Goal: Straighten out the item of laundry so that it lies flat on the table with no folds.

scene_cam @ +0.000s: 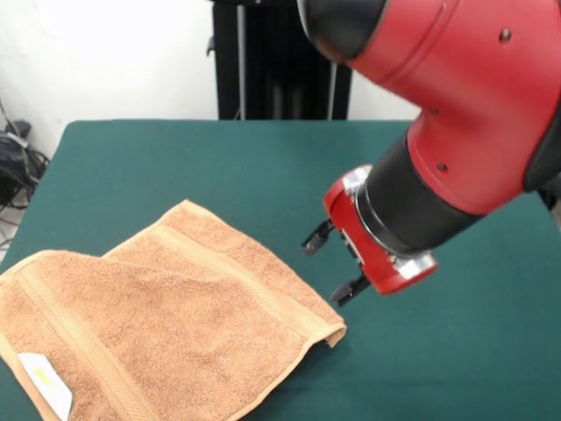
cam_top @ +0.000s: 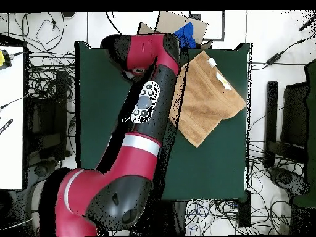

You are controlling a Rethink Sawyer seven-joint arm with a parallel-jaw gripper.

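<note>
The towel point(scene_cam: 158, 324) is lying toward the table's point(scene_cam: 175, 167) near left corner, 1 layer folded over another. Just right of its folded corner, the gripper point(scene_cam: 333, 263) is hovering empty, fingers spread wide, seemingly lining up a grasp.

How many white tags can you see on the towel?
2. One white tag lies at the towel's near left corner in the front view; overhead both show near the towel's upper right edge. Others could hide underneath.
</note>
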